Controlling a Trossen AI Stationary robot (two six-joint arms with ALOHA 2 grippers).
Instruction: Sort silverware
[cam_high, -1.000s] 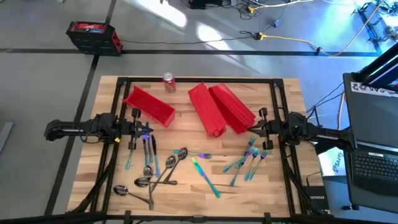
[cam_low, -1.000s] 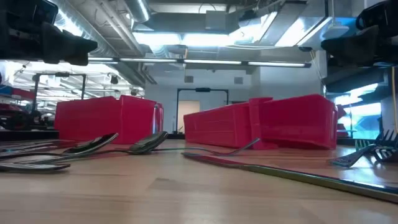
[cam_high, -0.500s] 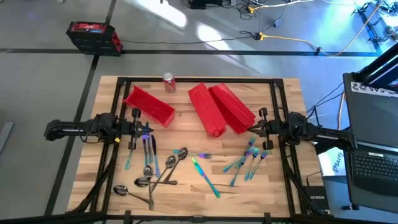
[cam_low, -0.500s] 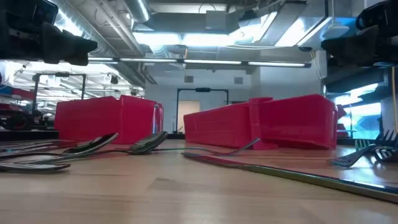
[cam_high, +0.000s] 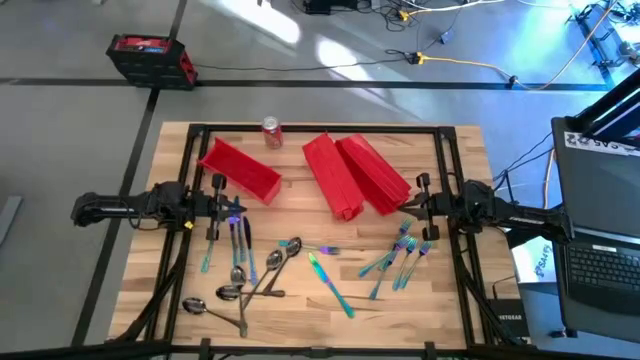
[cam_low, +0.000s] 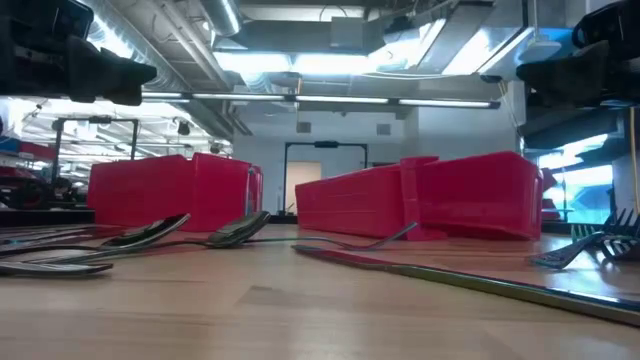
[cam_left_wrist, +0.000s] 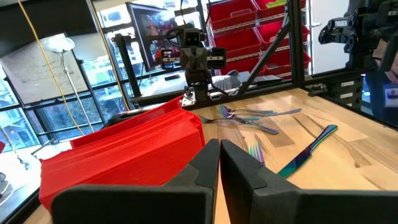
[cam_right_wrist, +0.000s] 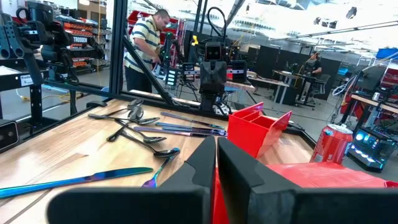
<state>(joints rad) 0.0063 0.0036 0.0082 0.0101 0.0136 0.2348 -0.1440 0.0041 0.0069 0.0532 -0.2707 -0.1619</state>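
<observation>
The silverware lies flat and scattered on the near half of the wooden table. Teal knives (cam_high: 240, 240) lie by the left arm and dark spoons (cam_high: 250, 280) lie near the front. One iridescent knife (cam_high: 330, 283) lies in the middle, and forks (cam_high: 400, 255) lie by the right arm. My left gripper (cam_high: 232, 207) hangs level above the table's left side, shut and holding nothing (cam_left_wrist: 220, 165). My right gripper (cam_high: 405, 205) hangs level above the right side, also shut and holding nothing (cam_right_wrist: 216, 162). The two grippers face each other across the table.
Three long red bins stand at the back: one at the left (cam_high: 240, 170) and two side by side in the middle (cam_high: 335, 175), (cam_high: 375, 172). A red soda can (cam_high: 271, 132) stands at the far edge. A black frame (cam_high: 445, 160) runs around the table. A person (cam_right_wrist: 146, 46) stands in the room beyond.
</observation>
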